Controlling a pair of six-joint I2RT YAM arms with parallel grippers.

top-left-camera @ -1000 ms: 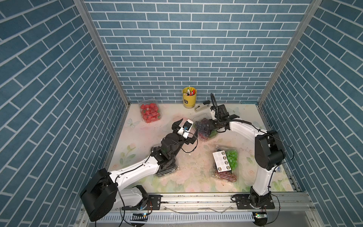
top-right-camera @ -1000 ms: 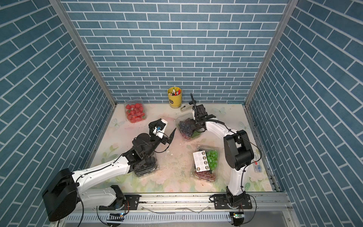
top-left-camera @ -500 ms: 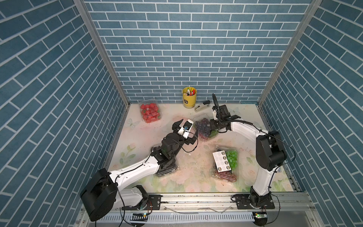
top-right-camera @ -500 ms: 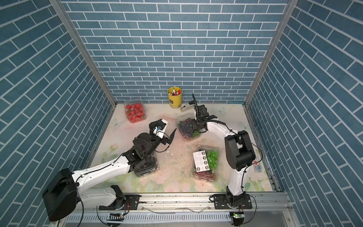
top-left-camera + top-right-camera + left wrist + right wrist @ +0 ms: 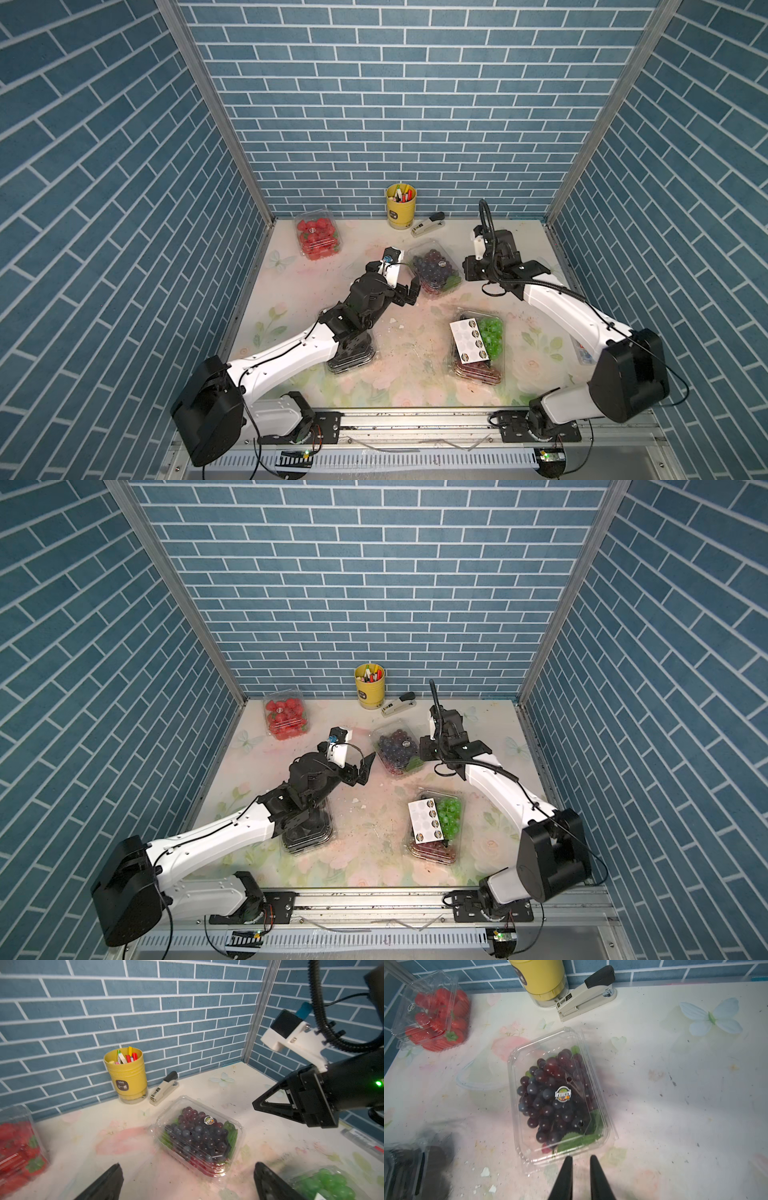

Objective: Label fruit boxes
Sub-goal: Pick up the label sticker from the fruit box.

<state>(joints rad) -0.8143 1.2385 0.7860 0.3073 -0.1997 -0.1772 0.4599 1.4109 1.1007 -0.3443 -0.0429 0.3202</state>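
While my right gripper [image 5: 580, 1160] hovers barely parted, empty, at three o'clock of the clear plastic purple-grape punnet [image 5: 434, 270], dipping could shove it

**Tally by kind**

I count four fruit boxes: one strawberry box [image 5: 316, 239], one purple grape box [image 5: 434, 269], one black fruit box [image 5: 356, 362] and one mixed grape box [image 5: 491, 336]. Beyond those I see one cup [image 5: 400, 206], one stapler [image 5: 427, 223] and one sticker sheet [image 5: 466, 341].

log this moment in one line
left pincer: open, empty | right pincer: slightly open, empty, by purple grape box | sticker: on its lid | sticker sheet: on mixed grape box
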